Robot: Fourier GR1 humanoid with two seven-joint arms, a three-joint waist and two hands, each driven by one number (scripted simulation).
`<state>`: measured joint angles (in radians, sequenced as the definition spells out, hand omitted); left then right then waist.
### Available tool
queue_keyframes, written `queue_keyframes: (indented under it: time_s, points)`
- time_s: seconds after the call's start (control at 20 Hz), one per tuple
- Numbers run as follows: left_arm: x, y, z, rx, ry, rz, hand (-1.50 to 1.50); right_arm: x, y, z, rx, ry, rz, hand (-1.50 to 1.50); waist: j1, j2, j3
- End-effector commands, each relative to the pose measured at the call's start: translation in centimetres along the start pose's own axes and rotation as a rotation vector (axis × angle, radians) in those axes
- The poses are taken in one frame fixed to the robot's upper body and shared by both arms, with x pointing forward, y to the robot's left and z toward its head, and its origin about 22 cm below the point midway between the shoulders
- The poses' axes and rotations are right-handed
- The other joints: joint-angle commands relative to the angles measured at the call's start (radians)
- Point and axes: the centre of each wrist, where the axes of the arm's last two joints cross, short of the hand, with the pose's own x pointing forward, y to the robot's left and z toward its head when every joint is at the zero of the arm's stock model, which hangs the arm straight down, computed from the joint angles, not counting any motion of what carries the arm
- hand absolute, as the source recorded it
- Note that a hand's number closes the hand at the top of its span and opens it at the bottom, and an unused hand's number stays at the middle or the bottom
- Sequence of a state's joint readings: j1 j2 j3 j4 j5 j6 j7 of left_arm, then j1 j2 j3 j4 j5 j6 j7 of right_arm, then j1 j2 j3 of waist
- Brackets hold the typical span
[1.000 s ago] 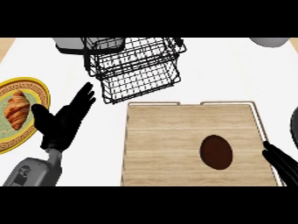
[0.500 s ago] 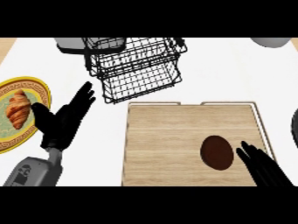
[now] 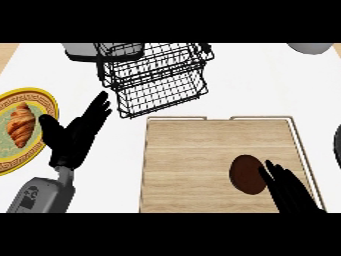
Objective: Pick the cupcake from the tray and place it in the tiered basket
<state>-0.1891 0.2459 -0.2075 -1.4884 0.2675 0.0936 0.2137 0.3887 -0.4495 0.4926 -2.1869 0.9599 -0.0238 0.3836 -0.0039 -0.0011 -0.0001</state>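
One cupcake (image 3: 247,174), a dark brown oval, lies at lower right of the wooden tray (image 3: 195,165), ungrasped, with the right hand (image 3: 287,187) just beside it, fingers straight and apart, possibly touching its edge. Step in hand: the reach; next, those fingers must curl round the cupcake and carry it to the tiered basket (image 3: 158,75) at upper centre. Left hand (image 3: 75,137) rests open on the surface, lower left.

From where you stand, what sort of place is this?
Most likely a kitchen counter. A croissant lies on a patterned plate, a cupcake sits on a wooden tray, and a black wire tiered basket stands behind them on the white top.
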Motion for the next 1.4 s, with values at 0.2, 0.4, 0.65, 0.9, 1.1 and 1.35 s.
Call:
queue_keyframes:
  time_s: [0.2,0.4,0.65,0.9,1.1,1.35]
  points:
    - [1.4,0.4,-0.3,0.005,-0.006,-0.002,0.0,-1.0,2.8,-2.1,-0.054,0.024,0.01,-1.5,0.002,0.001,0.0]
    - [-1.1,-0.1,0.7,0.002,0.009,0.003,0.0,-1.9,0.2,-2.0,-0.055,0.031,-0.023,-1.5,0.002,0.001,0.0]
    - [-1.0,-0.4,0.0,0.024,0.012,-0.01,0.0,-1.5,3.3,-2.8,-0.071,0.013,-0.042,-1.5,0.001,0.0,0.0]
    - [-2.3,-1.6,0.1,0.005,-0.007,0.004,0.0,-2.7,5.6,-5.1,-0.054,0.034,-0.044,-1.5,0.003,0.001,0.0]
    - [-0.3,0.2,0.7,-0.009,0.023,0.001,0.0,-3.3,4.5,-6.8,-0.044,0.037,-0.064,-1.5,0.004,0.001,0.0]
    - [0.1,-0.8,0.3,0.003,-0.018,0.018,0.0,-5.1,5.8,-5.2,-0.057,0.046,-0.088,-1.5,0.001,0.0,0.0]
